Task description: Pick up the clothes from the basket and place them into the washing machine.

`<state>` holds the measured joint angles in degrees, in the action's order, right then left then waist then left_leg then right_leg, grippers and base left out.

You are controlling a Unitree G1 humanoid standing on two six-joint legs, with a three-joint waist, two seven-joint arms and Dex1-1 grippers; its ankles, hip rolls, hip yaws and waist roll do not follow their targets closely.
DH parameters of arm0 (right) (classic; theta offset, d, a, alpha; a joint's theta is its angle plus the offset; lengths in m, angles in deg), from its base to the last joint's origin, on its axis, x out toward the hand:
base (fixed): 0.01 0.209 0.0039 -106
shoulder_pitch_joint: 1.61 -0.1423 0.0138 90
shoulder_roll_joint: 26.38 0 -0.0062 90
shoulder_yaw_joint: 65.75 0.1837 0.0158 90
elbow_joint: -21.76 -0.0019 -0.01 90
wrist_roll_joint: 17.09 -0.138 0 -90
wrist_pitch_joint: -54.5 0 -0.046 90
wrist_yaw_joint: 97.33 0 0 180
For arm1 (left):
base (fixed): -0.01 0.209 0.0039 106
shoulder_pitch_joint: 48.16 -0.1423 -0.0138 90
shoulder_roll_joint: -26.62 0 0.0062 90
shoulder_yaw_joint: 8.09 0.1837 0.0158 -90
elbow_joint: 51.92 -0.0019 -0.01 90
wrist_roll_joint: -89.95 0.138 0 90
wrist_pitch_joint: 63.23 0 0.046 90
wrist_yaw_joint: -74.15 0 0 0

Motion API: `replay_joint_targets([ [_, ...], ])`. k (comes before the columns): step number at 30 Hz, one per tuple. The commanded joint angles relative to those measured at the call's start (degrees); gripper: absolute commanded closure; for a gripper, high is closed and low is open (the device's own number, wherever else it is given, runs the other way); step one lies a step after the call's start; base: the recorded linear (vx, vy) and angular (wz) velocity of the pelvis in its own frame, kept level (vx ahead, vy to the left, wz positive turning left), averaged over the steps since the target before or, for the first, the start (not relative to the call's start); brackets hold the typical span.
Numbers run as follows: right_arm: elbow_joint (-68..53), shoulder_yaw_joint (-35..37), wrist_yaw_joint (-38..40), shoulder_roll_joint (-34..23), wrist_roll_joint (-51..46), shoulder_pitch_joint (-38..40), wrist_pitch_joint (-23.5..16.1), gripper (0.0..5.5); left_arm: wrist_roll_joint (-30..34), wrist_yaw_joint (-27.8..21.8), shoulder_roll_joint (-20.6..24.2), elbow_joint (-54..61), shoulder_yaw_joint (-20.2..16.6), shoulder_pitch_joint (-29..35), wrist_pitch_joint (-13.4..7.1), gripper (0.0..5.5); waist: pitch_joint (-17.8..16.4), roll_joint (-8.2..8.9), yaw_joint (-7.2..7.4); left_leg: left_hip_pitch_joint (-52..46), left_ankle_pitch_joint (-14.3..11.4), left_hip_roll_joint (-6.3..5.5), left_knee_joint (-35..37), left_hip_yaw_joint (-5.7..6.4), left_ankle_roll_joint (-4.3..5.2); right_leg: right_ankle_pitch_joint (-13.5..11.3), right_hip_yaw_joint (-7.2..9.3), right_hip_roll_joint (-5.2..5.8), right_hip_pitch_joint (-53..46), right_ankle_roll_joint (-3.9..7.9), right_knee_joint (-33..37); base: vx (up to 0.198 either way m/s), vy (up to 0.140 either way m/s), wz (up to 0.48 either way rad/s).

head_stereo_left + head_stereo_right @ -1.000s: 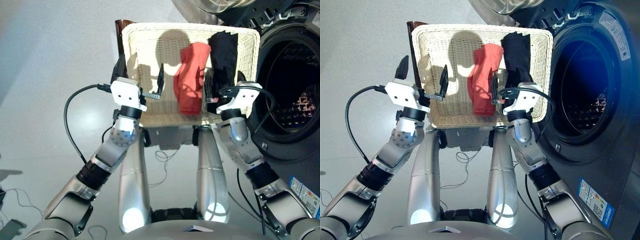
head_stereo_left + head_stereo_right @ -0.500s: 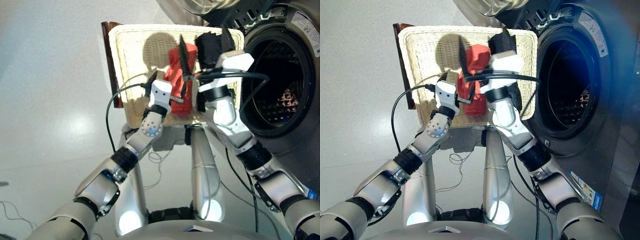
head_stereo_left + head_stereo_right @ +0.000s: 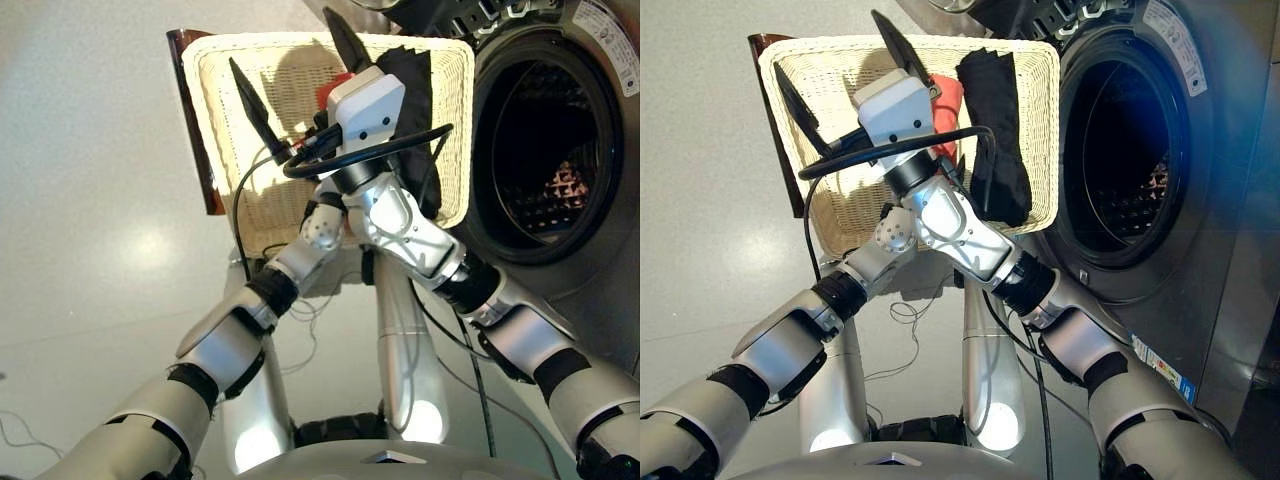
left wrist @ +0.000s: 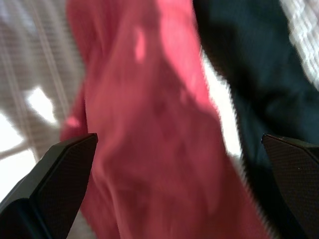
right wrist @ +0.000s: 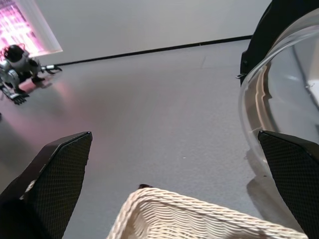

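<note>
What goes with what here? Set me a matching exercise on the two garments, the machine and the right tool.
1. coral red garment
2. black garment
3. washing machine
4. right tool

a. open, empty, raised above the basket
b. lying in the basket, on the machine's side
c. in front of the open left tool
d. door open

Pairs: 1-c, 2-b, 3-d, 4-a
</note>
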<state>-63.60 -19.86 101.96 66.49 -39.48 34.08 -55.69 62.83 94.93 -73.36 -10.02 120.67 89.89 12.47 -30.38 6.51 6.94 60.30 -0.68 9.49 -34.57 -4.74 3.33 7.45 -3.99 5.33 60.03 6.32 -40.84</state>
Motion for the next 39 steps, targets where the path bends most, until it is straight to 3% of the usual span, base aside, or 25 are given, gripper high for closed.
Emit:
replay_joint_targets([
  [1, -3.78, 0.28, -0.82, 4.82, -1.61, -4.15, -1.86, 0.00, -4.01, 0.12, -9.07, -5.06, 0.65, 2.70, -0.29, 0.00, 0.58, 0.04, -0.04, 1.62, -6.41, 0.28, -6.42, 1.81, 2.78, -0.95, 0.07, -0.18, 5.91, -0.28, -2.23, 0.000, 0.000, 0.000],
  [2, -3.78, -0.14, -0.60, 5.36, -1.70, -4.78, -1.53, 0.00, -7.21, 0.56, -9.76, -6.39, -0.44, 2.73, 0.18, 0.00, 0.58, -0.12, -0.06, 2.74, -6.58, 0.49, -7.23, 1.91, 2.87, -0.91, -0.03, -0.20, 7.06, -0.30, -2.88, 0.000, 0.000, 0.000],
  [9, -3.20, -1.00, -0.48, 7.22, -2.37, -5.70, -0.70, 0.00, -12.11, 0.30, -10.40, -9.18, -2.70, 5.29, 1.45, 0.00, 0.58, -0.03, 0.31, 5.40, -7.16, 1.33, -9.26, 1.65, 2.92, -0.70, -0.29, -0.84, 10.41, 0.16, -4.52, 0.000, 0.000, 0.000],
  [17, -4.54, -1.15, -1.13, 6.19, -3.01, -5.15, -0.63, 0.00, -12.36, 0.18, -10.43, -10.41, -3.16, 6.77, 2.37, 0.00, 0.58, -0.14, 0.88, 6.33, -7.54, 1.48, -10.75, 1.71, 2.94, -0.18, -0.24, -1.10, 11.55, 0.00, -6.00, 0.000, 0.000, 0.000],
  [18, -5.01, -1.20, -1.34, 6.19, -3.35, -5.04, -0.65, 0.00, -12.91, 0.08, -10.40, -10.62, -3.36, 7.19, 2.56, 1.19, 0.58, -0.03, 0.96, 6.45, -7.54, 1.49, -10.90, 1.88, 2.96, -0.30, -0.24, -1.13, 11.60, -0.01, -6.06, 0.000, 0.000, 0.000],
  [19, -5.19, -1.24, -1.45, 6.23, -3.46, -4.96, -0.64, 0.00, -13.10, -0.02, -10.32, -10.77, -3.38, 7.31, 2.64, 2.95, 0.58, 0.00, 1.00, 6.46, -7.54, 1.50, -10.94, 1.83, 2.99, -0.28, -0.20, -1.14, 11.58, -0.01, -6.07, 0.000, 0.000, 0.000],
  [20, -5.50, -1.13, -1.46, 6.15, -3.53, -4.89, -0.74, 0.00, -13.16, 0.08, -10.28, -10.82, -3.43, 7.51, 2.64, 3.75, 0.58, 0.03, 0.97, 6.48, -7.53, 1.54, -10.96, 1.87, 3.02, -0.31, -0.19, -1.12, 11.57, -0.05, -5.99, 0.000, 0.000, 0.000],
  [21, -5.67, -1.19, -1.48, 6.16, -3.53, -4.84, -0.80, 0.00, -13.23, 0.09, -10.33, -11.00, -3.50, 7.79, 2.79, 5.50, 0.58, 0.05, 1.01, 6.52, -7.48, 1.56, -10.96, 1.94, 3.04, -0.38, -0.13, -1.15, 11.60, -0.09, -5.96, 0.000, 0.000, 0.000],
  [30, -5.98, -0.42, -1.07, 3.87, -3.54, -3.27, -0.86, 0.00, -13.12, 0.20, -10.20, -10.36, -3.40, 7.75, 2.90, 5.50, 0.58, -0.24, 0.98, 5.46, -6.68, 1.21, -8.97, 1.83, 3.08, -1.79, -0.13, -0.66, 10.12, -0.43, -3.58, 0.000, 0.000, 0.000],
  [33, -5.42, 0.36, -1.00, 2.31, -3.62, -2.15, -0.80, 0.00, -11.84, -0.33, -9.50, -10.86, -3.73, 7.14, 3.57, 5.50, 0.58, -0.12, 1.14, 3.47, -5.65, 0.87, -6.10, 1.36, 3.14, -2.98, -0.13, -0.53, 8.19, -0.20, -1.05, 0.000, 0.000, 0.000],
  [39, -6.11, 4.75, 0.04, -4.75, -3.97, 3.50, -0.77, 0.00, -12.69, 0.02, -8.07, -7.11, -4.77, 3.80, 2.64, 5.50, 0.58, -0.11, 1.31, -2.83, -3.68, -0.33, 1.02, -0.09, 3.05, -5.59, -0.11, -0.13, 2.14, 0.83, 5.47, 0.006, 0.009, 0.013],
])
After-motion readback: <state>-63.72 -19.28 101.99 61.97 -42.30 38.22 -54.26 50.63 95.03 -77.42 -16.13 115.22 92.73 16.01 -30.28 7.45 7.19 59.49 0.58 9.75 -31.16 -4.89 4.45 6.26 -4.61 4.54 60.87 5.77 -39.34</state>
